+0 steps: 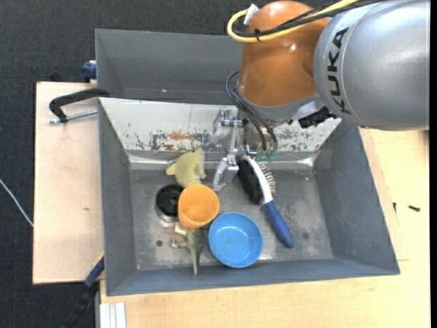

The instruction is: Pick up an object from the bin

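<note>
My gripper (231, 172) hangs low at the back middle of the bin, open. Its left fingertip (220, 177) stands just left of a brush (254, 182) with a black bristle head and a blue handle that runs toward the front right. The other finger is at the brush head's upper end, partly hidden by it. I cannot tell whether the brush touches the fingers. An orange cup (198, 206) lies on its side just in front and to the left of the gripper. A pale yellow crumpled thing (187, 169) lies to the gripper's left.
A blue bowl (235, 239) sits at the front middle. A black round thing (168, 198) lies left of the cup, and a green stem-like thing (194, 244) lies by the front wall. The arm's orange cover hangs over the back right.
</note>
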